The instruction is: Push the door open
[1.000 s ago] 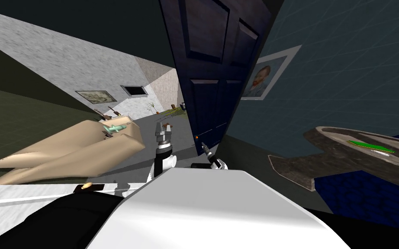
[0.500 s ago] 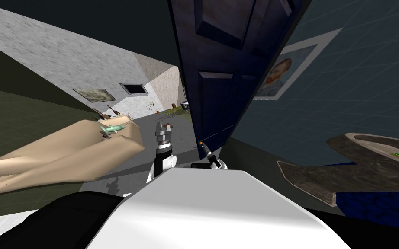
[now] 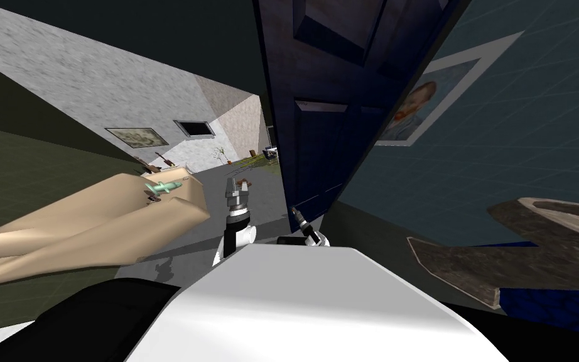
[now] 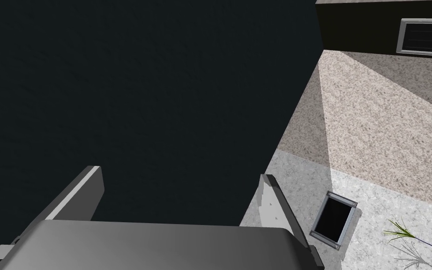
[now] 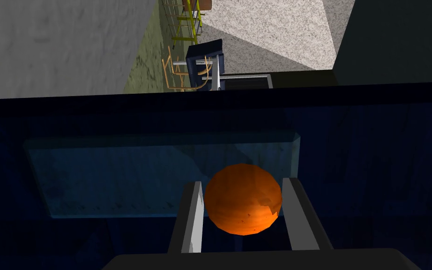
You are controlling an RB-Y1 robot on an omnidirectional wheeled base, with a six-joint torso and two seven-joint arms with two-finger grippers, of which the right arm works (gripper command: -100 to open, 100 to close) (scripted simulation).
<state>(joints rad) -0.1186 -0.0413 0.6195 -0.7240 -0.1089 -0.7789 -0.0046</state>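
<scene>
Change from a second ago: the dark blue door (image 3: 319, 126) takes up more of the head view and covers more of the framed portrait (image 3: 420, 104) on the wall behind it. The grey stone desk (image 3: 470, 267) right of the door has slid toward the picture's edge. That shift is my own move, not the desk's.
Knob: the orange knob (image 5: 243, 205) sits low on the door. A second ago the head view showed it as a dot just above the right pincer (image 3: 295, 212); the pincer's tip now lies at that spot.
Door: swung partly open, with a lit room showing past its left side.
Right pincer, wrist view: its two fingers (image 5: 190, 220) are closed in on the knob, one pressed to each side, with the door's recessed panel just behind.
Left pincer (image 3: 237, 183): held up left of the door and clear of it. Its fingers (image 4: 86, 187) are spread wide and hold nothing.
Head view adds: a beige piece of furniture (image 3: 93, 220) well left of the door.
Right wrist view adds: a dark blue chair (image 5: 204, 58) with a pale wooden frame, past the door's edge.
</scene>
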